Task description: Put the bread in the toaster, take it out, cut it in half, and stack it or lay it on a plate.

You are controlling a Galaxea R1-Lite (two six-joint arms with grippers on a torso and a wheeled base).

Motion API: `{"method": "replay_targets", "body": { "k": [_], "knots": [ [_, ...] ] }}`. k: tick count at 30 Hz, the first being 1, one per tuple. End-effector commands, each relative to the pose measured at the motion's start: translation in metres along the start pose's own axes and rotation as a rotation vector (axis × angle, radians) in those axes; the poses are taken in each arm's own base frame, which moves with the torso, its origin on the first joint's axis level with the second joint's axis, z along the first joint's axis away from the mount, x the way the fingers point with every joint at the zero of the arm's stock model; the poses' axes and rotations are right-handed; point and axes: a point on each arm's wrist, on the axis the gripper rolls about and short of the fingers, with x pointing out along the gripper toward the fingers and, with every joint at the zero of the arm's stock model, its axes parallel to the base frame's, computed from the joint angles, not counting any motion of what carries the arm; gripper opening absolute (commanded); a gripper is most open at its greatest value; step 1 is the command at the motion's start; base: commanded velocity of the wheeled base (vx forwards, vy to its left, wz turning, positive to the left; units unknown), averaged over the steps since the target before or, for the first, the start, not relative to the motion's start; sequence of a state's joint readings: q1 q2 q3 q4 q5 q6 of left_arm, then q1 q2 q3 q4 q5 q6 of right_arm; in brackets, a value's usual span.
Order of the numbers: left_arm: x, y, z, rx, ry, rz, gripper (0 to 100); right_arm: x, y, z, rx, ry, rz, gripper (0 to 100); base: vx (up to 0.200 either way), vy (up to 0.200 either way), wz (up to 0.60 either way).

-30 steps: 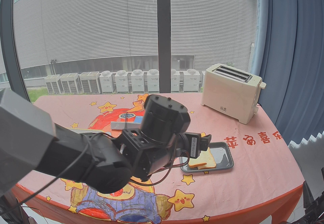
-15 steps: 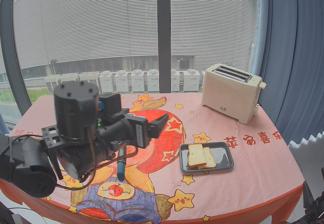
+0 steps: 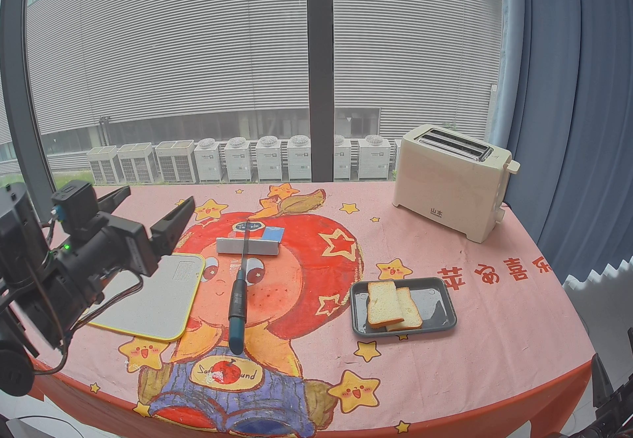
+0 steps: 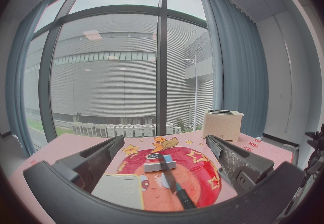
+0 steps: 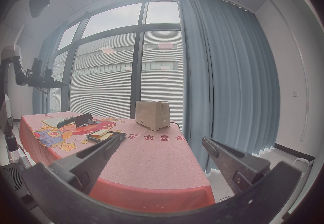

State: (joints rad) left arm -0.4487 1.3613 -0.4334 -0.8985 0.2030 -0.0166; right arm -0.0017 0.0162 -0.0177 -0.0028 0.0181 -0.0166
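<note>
Over table [image 3: 422, 241] edge, left claw [image 3: 159, 194] spread.

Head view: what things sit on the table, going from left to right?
cutting board → knife → bread slices on the grey tray → toaster
</note>
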Motion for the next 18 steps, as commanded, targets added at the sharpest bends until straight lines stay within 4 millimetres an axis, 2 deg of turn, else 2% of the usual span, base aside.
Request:
{"method": "replay_targets", "body": {
  "k": [1, 3, 6, 9, 10, 13, 16, 18],
  "knots": [
    [-0.04, 0.024, 0.001, 0.025, -0.068, 0.08, 100, 0.0, 0.0, -0.005, 0.0, 0.004, 0.001, 100, 0.0, 0.0, 0.0],
    [-0.047, 0.031, -0.003, 0.037, -0.062, 0.117, 100, 0.0, 0.0, -0.005, 0.0, 0.004, 0.001, 100, 0.0, 0.0, 0.0],
    [-0.068, 0.042, -0.017, 0.063, -0.046, 0.19, 100, 0.0, 0.0, -0.005, 0.0, 0.004, -0.001, 100, 0.0, 0.0, 0.0],
    [-0.078, 0.044, -0.02, 0.054, -0.055, 0.211, 100, 0.0, 0.0, -0.005, 0.0, 0.004, 0.001, 100, 0.0, 0.0, 0.0],
    [-0.089, 0.046, -0.022, 0.052, -0.079, 0.233, 100, 0.0, 0.0, -0.005, 0.0, 0.004, 0.001, 100, 0.0, 0.0, 0.0],
    [-0.099, 0.049, -0.023, 0.051, -0.1, 0.26, 100, 0.0, 0.0, -0.005, 0.0, 0.004, -0.001, 100, 0.0, 0.0, 0.0],
    [-0.125, 0.051, -0.029, 0.058, -0.16, 0.312, 100, 0.0, 0.0, -0.005, 0.0, 0.004, 0.001, 100, 0.0, 0.0, 0.0],
    [-0.131, 0.05, -0.03, 0.057, -0.18, 0.318, 100, 0.0, 0.0, -0.005, 0.0, 0.004, 0.001, 100, 0.0, 0.0, 0.0]
  ]
}}
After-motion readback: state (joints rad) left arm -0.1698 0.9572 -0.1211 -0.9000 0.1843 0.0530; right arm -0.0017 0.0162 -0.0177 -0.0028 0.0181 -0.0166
